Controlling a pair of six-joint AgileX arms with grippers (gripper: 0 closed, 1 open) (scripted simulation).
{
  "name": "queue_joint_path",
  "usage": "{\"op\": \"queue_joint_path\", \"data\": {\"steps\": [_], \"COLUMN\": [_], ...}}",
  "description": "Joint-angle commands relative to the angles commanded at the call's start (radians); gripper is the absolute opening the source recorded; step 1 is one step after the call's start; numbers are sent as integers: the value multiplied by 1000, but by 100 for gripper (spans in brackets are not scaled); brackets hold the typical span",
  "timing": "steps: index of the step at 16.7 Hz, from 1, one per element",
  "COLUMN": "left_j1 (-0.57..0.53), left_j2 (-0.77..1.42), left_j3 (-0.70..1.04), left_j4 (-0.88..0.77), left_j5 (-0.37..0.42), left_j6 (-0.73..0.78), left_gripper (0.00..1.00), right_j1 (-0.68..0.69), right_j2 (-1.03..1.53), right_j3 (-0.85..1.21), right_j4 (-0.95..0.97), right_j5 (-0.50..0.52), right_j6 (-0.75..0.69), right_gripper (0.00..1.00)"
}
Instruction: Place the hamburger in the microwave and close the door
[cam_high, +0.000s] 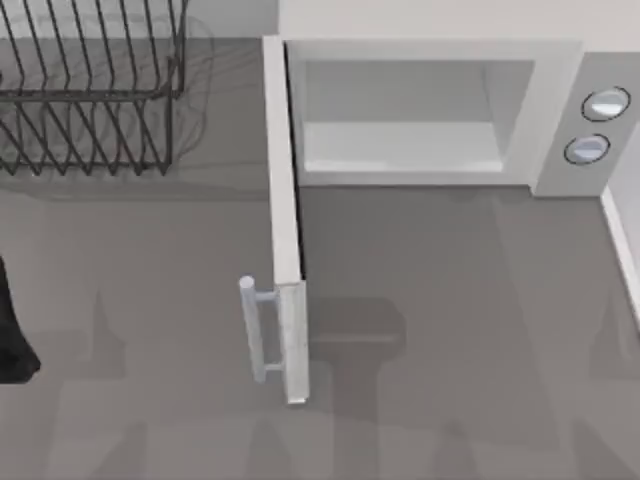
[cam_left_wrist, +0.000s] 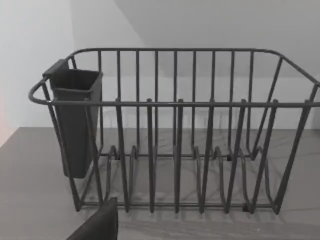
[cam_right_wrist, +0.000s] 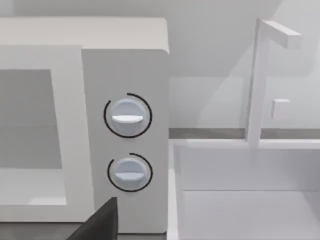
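The white microwave (cam_high: 430, 60) stands at the back right of the table, its pale cavity (cam_high: 400, 120) bare inside. Its door (cam_high: 285, 200) is swung out about ninety degrees toward the table's front, seen edge-on, with the bar handle (cam_high: 255, 330) on its left face. Two round knobs (cam_high: 605, 105) sit on the grey side panel, seen close in the right wrist view on the microwave (cam_right_wrist: 125, 65). The hamburger is out of view. A dark part of my left arm (cam_high: 10, 335) sits at the table's left edge. A corner of my left gripper (cam_left_wrist: 97, 225) faces the rack; a corner of my right gripper (cam_right_wrist: 100, 220) faces the knobs.
A black wire rack (cam_high: 90, 90) stands at the back left, with a dark cup (cam_left_wrist: 75, 120) hung on one end. A white basin-like rim (cam_high: 625, 240) lies right of the microwave, with a white upright post (cam_right_wrist: 257, 80) behind it. Grey tabletop (cam_high: 450, 330) spreads before the cavity.
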Motion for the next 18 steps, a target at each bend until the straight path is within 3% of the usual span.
{"op": "queue_joint_path", "data": {"steps": [6, 18], "left_j1": [0, 0], "left_j2": [0, 0], "left_j3": [0, 0], "left_j4": [0, 0], "left_j5": [0, 0], "left_j6": [0, 0], "left_gripper": [100, 100], "right_j1": [-41, -318], "right_j2": [109, 1076], "right_j3": [82, 602], "right_j4": [-91, -758], "right_j5": [0, -4], "right_j6": [-104, -905], "right_gripper": [100, 100]}}
